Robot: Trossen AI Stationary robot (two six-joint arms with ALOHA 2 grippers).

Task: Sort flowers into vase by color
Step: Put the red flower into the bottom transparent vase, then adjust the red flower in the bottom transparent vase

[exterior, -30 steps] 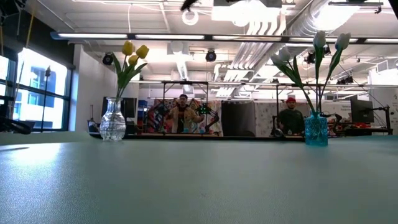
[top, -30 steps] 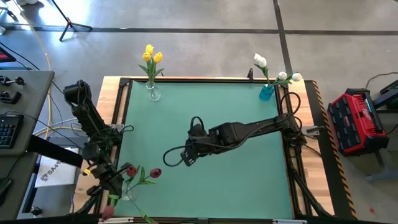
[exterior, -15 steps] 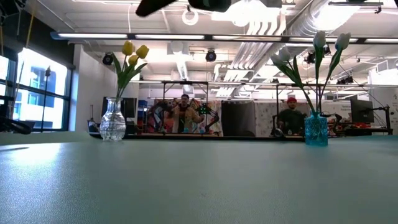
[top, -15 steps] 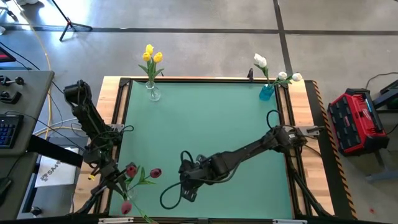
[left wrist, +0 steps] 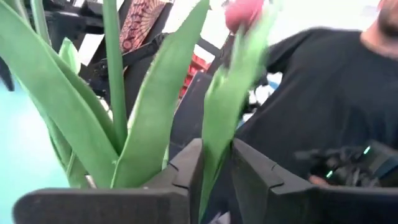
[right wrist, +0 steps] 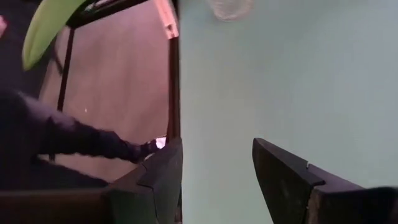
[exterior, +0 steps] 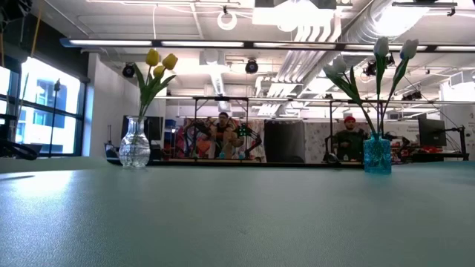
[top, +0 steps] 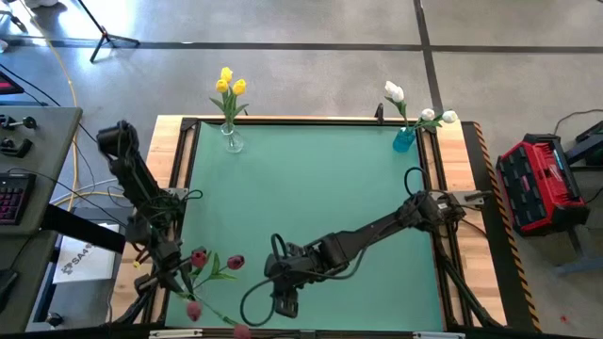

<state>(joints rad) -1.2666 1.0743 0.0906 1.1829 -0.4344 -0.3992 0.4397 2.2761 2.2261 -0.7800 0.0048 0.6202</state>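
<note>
From overhead I see the bench (top: 311, 198), a flat pale-green mat framed by a dark rail and light wooden edging, standing on a grey concrete floor (top: 311, 56) crossed by dark seams. At the far left corner a clear glass vase (top: 232, 141) holds the yellow flowers (top: 228, 84); at the far right corner a blue vase (top: 404, 139) holds the white flowers (top: 415, 105). The dark red flowers (top: 215, 263) stand at the near left edge of the mat, with one pink head (top: 194, 310) lower on a slanting stem near the front rail. My left gripper (top: 166, 273) sits right at that red bunch; in its wrist view its fingers (left wrist: 186, 171) stand a little apart with a green leaf (left wrist: 227, 118) running up between them, and I cannot tell whether they press on it. My right gripper (top: 285, 303) reaches well above the near middle of the mat, fingers (right wrist: 280, 171) spread with only bare mat between them. A red toolbox (top: 535, 184) sits on the floor to the right, a grey desk with a keyboard (top: 9, 198) to the left. Level across the mat, the room behind shows white ceiling ducts (exterior: 386, 18), bright windows (exterior: 41, 104) and two people (exterior: 223, 133) at workstations.
</note>
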